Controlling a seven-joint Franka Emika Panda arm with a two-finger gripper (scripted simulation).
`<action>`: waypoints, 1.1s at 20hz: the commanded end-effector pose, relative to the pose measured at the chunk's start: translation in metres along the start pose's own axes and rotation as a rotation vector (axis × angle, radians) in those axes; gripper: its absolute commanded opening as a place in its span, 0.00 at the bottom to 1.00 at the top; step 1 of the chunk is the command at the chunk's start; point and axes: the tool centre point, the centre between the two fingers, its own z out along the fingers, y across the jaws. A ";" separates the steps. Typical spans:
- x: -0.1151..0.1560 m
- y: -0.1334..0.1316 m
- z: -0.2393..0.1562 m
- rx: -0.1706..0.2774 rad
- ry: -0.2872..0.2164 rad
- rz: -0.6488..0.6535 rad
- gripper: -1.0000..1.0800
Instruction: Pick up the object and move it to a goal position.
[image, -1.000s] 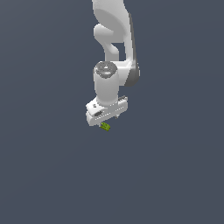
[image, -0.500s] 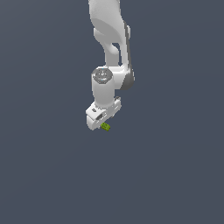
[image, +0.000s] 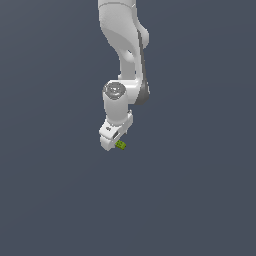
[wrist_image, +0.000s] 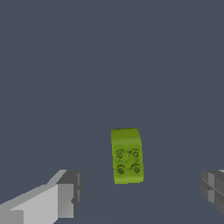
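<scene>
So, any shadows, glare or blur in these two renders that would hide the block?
Exterior view: flat, even light, no cast shadows or glare, sharp, but the small yellow-green studded block shows almost no detail. Wrist view: crisp, four studs readable; the open white gripper has grey fingertips cropped by the frame edges.

My fingers (wrist_image: 65, 194) cut off by wrist frame's lower edge and corners. In exterior view, block (image: 120, 145) too small for detail, my arm (image: 122, 45) cropped at top edge.
</scene>
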 end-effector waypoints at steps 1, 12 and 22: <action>-0.002 -0.001 0.004 0.000 0.001 -0.035 0.96; -0.005 -0.003 0.009 0.001 0.001 -0.073 0.96; -0.006 -0.004 0.048 0.001 0.001 -0.077 0.96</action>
